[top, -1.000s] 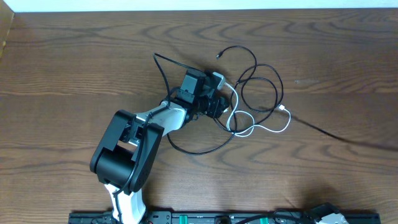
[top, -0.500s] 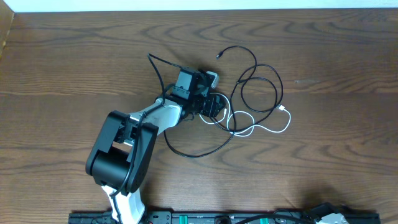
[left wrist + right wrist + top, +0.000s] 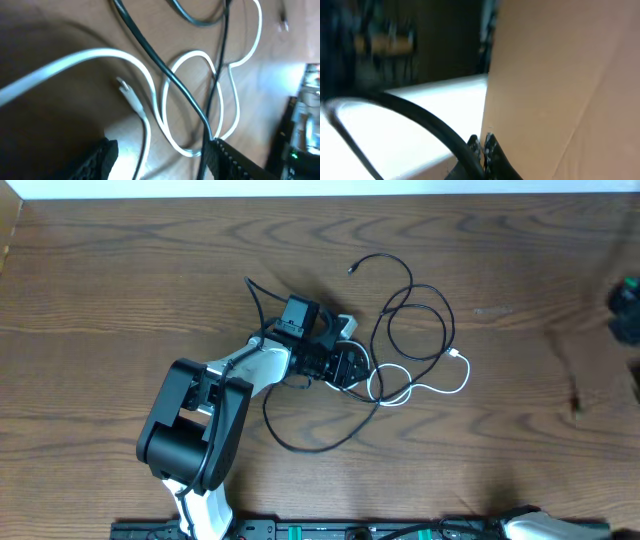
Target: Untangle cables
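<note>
Tangled cables lie mid-table: a white cable [image 3: 440,390] and thin black cables [image 3: 415,290] looped over one another. My left gripper [image 3: 345,365] hangs low over the tangle's left side. Seen from the left wrist, that left gripper [image 3: 167,165] is open, astride the white cable [image 3: 150,85] and a black cable [image 3: 165,70] that brushes the right finger [image 3: 235,162]; nothing is pinched. My right gripper [image 3: 627,310] is a blur at the table's right edge. In the right wrist view the right gripper [image 3: 482,145] is shut, with a black cable [image 3: 420,117] running into its tips.
A wide black cable loop [image 3: 310,445] trails toward the front under the left arm [image 3: 195,425]. A black rail [image 3: 330,530] runs along the near edge. A blurred dark streak [image 3: 575,402] hangs over the table below the right gripper.
The black cable that ran off to the right edge is gone from the table. My right gripper has come into view at the right edge. My left gripper dropped slightly toward the front over the tangle.
</note>
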### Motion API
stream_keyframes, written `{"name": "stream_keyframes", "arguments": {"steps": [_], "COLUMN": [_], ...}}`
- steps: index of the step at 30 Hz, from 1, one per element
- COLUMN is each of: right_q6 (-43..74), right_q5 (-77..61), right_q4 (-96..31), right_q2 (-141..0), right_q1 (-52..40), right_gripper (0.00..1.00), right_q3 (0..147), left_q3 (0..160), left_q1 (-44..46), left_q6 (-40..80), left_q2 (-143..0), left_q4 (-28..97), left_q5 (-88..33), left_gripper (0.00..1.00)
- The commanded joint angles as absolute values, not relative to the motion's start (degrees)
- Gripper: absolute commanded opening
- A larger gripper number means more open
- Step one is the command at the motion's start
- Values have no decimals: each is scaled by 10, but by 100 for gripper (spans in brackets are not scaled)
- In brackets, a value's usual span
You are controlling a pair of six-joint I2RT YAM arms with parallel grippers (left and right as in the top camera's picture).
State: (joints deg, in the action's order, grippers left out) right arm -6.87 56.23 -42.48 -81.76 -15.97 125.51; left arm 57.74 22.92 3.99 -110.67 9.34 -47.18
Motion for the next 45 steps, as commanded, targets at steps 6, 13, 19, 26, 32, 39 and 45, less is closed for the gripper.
{"name": "stream_keyframes", "arguments": {"steps": [6, 13, 19, 26, 32, 39, 45], "right_q6": [34, 70, 115, 204, 199, 135, 39], "right_q5": [130, -76, -204, -58, -106, -247, -348], "right_q4": [-585, -646, -685, -770, -791, -787, -785], "right_q2": [-883, -952, -1010, -1078, -1143, -1166, -1166], "right_q1": [51, 255, 390, 432, 462, 460, 410], "right_gripper": [1, 1, 1, 1, 14, 99, 99], "right_q3": [1260, 1260, 1260, 1259, 1259, 1259, 1259], "left_q3": [559, 559, 559, 559, 559, 559, 559], "left_q1": [235, 253, 269, 269, 269, 269, 273], "left_q6": [15, -5, -8, -8, -8, -8, -15], "left_q2": [-1126, -1126, -1126, -1126, -1126, -1126, -1126], "left_q4": [141, 166, 167, 183, 195, 202, 203], "left_q5": [-517, -519, -519, -519, -521, -521, -539], "left_gripper": [62, 62, 62, 62, 62, 69, 69]}}
